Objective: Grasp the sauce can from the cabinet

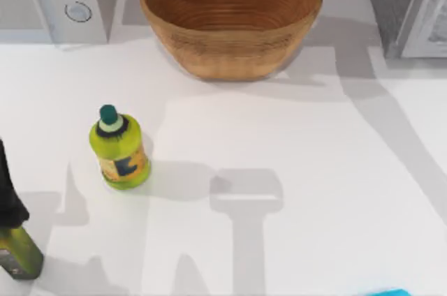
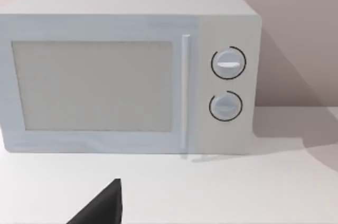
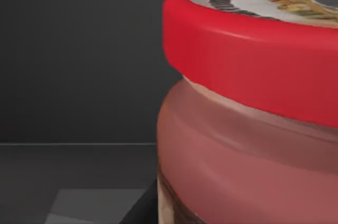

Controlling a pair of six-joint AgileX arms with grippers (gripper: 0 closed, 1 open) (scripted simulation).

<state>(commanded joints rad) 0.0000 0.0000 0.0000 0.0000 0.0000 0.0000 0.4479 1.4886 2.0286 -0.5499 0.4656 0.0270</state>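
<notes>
Nearby, sauce can against dark cabinet wall; hand state indiscernible.

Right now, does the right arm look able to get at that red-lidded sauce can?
Probably yes: in the right wrist view the sauce can looms very close against a dark interior, with nothing between camera and can. Whether the claw is around it can't be told.
</notes>
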